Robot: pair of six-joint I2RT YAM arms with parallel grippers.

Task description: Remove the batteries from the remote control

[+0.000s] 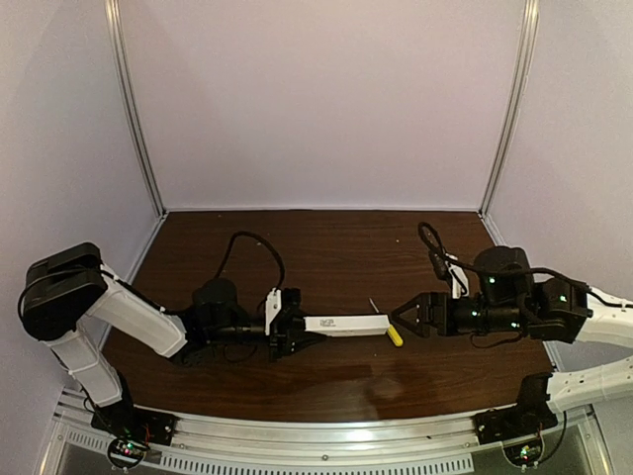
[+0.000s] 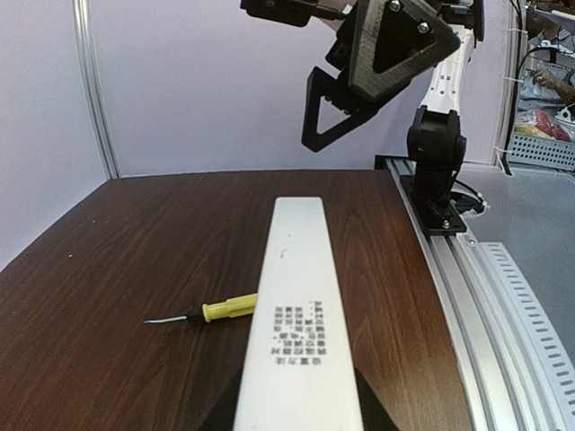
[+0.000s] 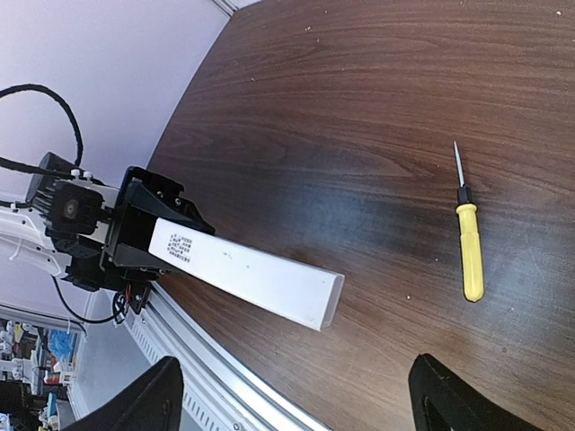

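The remote control [image 1: 346, 324] is a slim white bar held level above the table, its printed side up. My left gripper [image 1: 287, 323] is shut on its left end. It also shows in the left wrist view [image 2: 296, 305], running away from the camera, and in the right wrist view [image 3: 247, 269]. My right gripper [image 1: 399, 323] is open and empty, facing the remote's free right end with a small gap. Its dark fingers [image 3: 157, 395] frame the bottom of the right wrist view. The remote looks closed. No batteries are in view.
A yellow-handled screwdriver [image 1: 394, 334] lies on the brown table [image 1: 326, 247] under the remote's right end, also seen in the wrist views [image 2: 225, 308] [image 3: 469, 260]. Pale walls and metal posts enclose the table. An aluminium rail [image 1: 316, 445] runs along the near edge.
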